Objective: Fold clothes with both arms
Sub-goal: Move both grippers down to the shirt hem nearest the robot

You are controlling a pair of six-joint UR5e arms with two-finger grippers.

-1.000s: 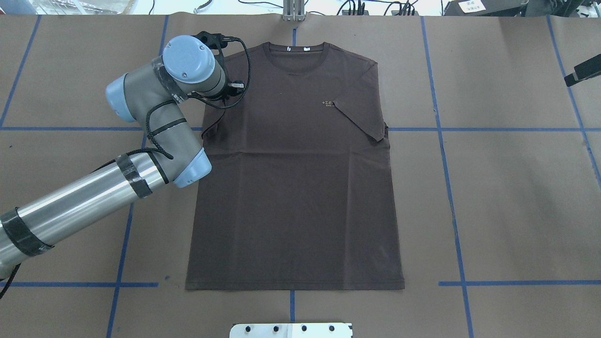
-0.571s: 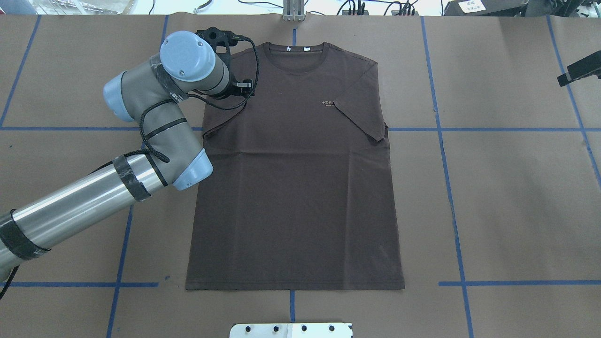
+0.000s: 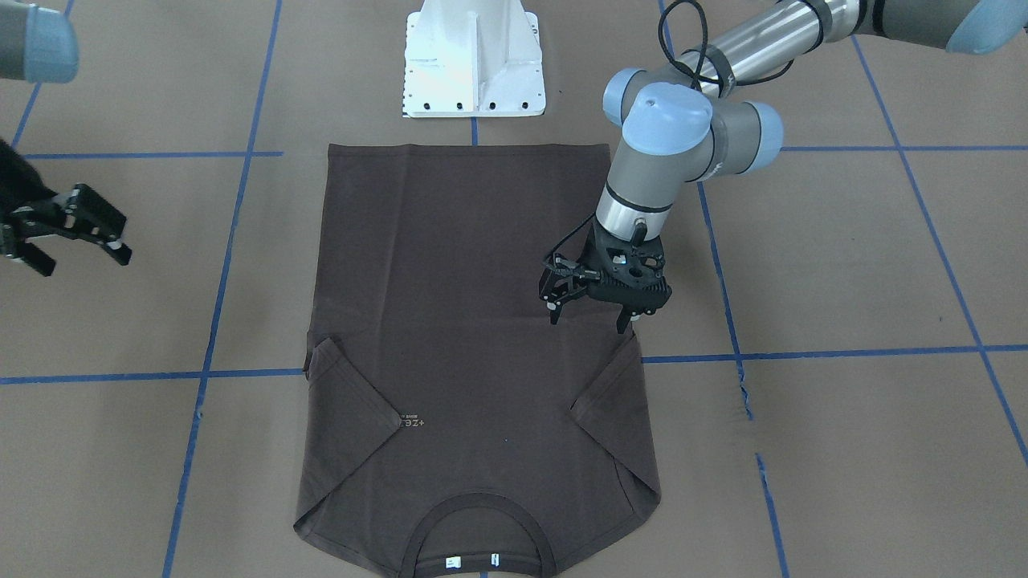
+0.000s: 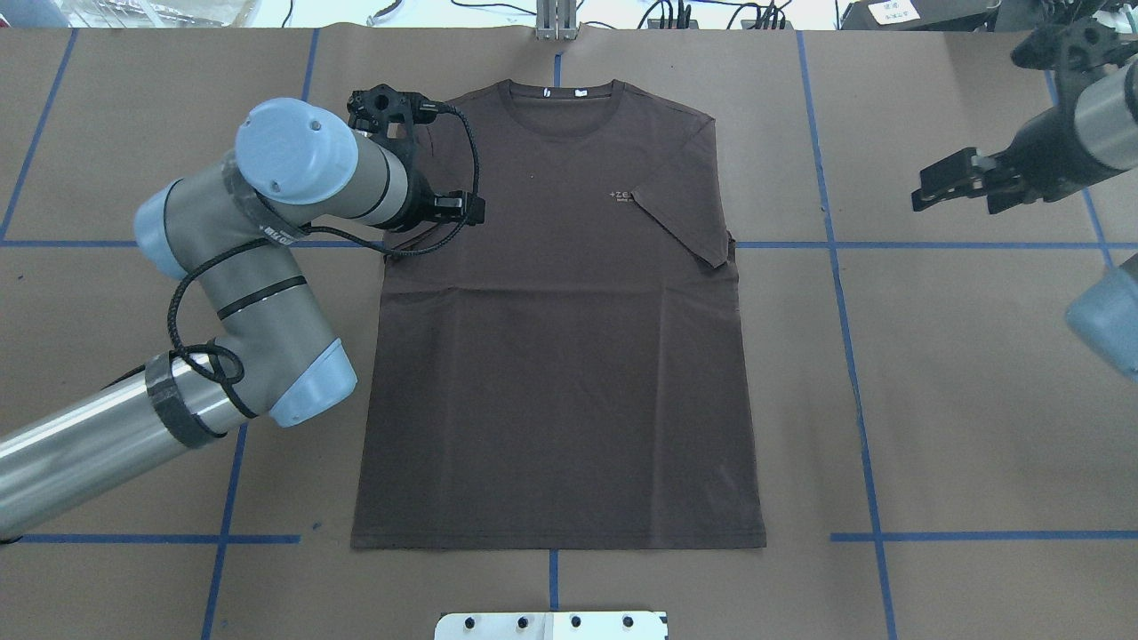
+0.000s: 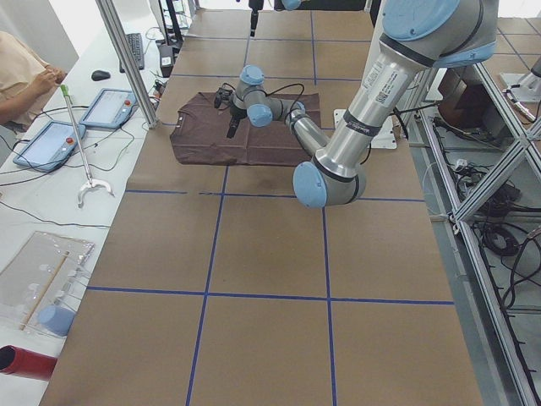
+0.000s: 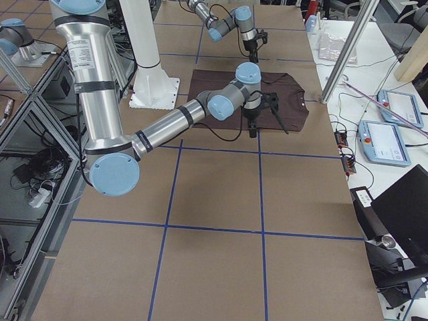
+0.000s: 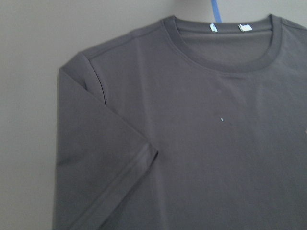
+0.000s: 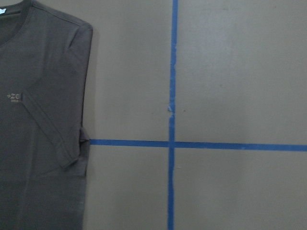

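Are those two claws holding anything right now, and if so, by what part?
Nothing is held. The left gripper hangs open above the T-shirt beside its folded-in sleeve; the right gripper is open over bare table.

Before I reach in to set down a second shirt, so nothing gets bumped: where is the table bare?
Bare: the brown paper on the robot's right of the dark brown short-sleeved T-shirt, nearer the robot than the open right pincer. Crowded: the shirt's left sleeve, where the open left pincer hangs.
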